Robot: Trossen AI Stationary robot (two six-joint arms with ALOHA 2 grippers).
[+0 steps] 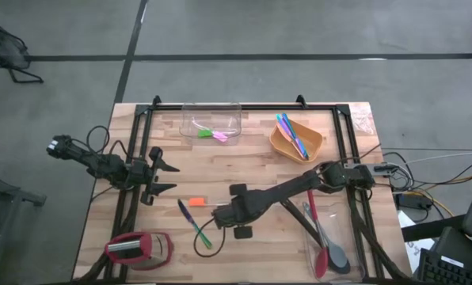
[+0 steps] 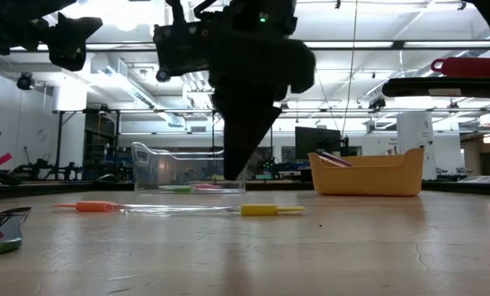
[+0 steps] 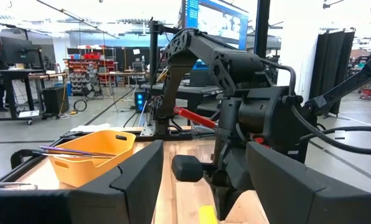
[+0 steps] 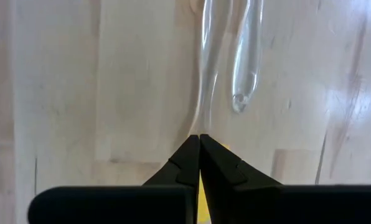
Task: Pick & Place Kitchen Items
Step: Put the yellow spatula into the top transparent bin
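My right gripper point(image 1: 218, 215) is shut and points down at mid-table, over the yellow end point(image 4: 220, 148) of a clear-shafted utensil point(image 2: 179, 210). That yellow end point(image 2: 261, 210) lies flat on the wood. An orange piece point(image 1: 196, 202) lies just to its left, and a thin dark-and-green utensil point(image 1: 195, 225) lies beside them. My left gripper point(image 1: 161, 179) waits open near the table's left side, facing the right arm. Green and pink pieces point(image 1: 214, 134) lie in the far clear tub point(image 1: 212, 120). Blue, pink and purple cutlery point(image 1: 293, 134) leans in the orange bowl point(image 1: 282, 146). My right gripper point(image 4: 200, 138) comes from above with its shut fingertips over the utensil's yellow end. The fingers themselves are still above it, so they do not touch it.
A red-and-silver gadget point(image 1: 137, 248) sits at the near left corner. A clear tub point(image 1: 331, 241) at the near right holds red and grey spatulas point(image 1: 325, 252). A black frame point(image 1: 244, 105) runs along the far edge and both sides. The orange piece and the dark-and-green utensil lie between the two arms.
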